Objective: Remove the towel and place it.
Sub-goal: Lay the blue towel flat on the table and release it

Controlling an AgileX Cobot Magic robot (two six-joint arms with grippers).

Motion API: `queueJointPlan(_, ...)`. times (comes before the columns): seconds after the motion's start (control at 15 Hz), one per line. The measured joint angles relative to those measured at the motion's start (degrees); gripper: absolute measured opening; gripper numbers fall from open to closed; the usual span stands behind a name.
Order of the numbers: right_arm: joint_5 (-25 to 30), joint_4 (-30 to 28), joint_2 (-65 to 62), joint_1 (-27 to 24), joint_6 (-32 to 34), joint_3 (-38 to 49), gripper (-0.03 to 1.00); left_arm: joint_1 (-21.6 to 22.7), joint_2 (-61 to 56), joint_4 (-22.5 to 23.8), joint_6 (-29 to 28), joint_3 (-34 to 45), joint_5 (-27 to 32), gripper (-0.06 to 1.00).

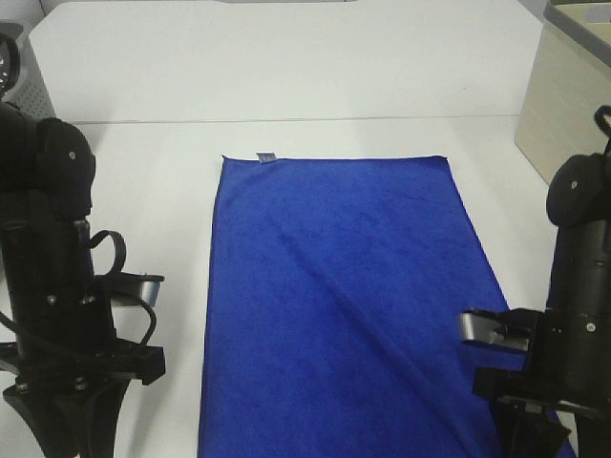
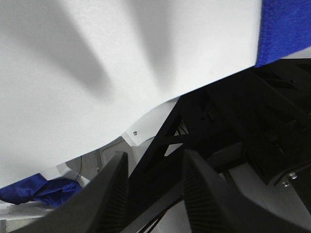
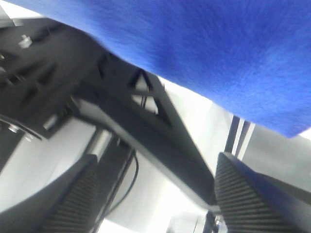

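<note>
The left fingers (image 2: 109,194) stand a little apart, empty, and the right fingers (image 3: 243,194) gape wide, also empty. Between the left arm (image 1: 57,286) and the right arm (image 1: 578,315), the blue towel (image 1: 344,286) lies spread flat on the white worktop (image 1: 143,191), its near edge seemingly overhanging the front.

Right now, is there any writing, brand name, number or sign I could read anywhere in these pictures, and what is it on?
No text here can be read.
On the small pale tag at the far edge of the large royal-blue microfibre towel: too small and blurred to read, if it bears any print at all.
On the white table and the beige cabinet: no lettering visible.
</note>
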Motion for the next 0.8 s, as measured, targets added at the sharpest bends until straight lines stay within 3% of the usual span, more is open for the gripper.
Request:
queueJointPlan(0.4,0.34,-2.46,-19.19,0.00,2.35,-11.46,0.64,0.00,-12.89,0.52,-3.04,-1.03,0.23,0.42)
queueJointPlan(0.67,0.40,-11.40,-25.61,0.00,10.26,-20.74,0.64,0.00,-21.20,8.37,-10.54,-6.36,0.34,0.43)
queueJointPlan(0.8,0.46,-20.23,-25.73,0.00,14.95,-25.73,0.64,0.00,-23.66,14.21,-14.78,-11.75,0.40,0.49)
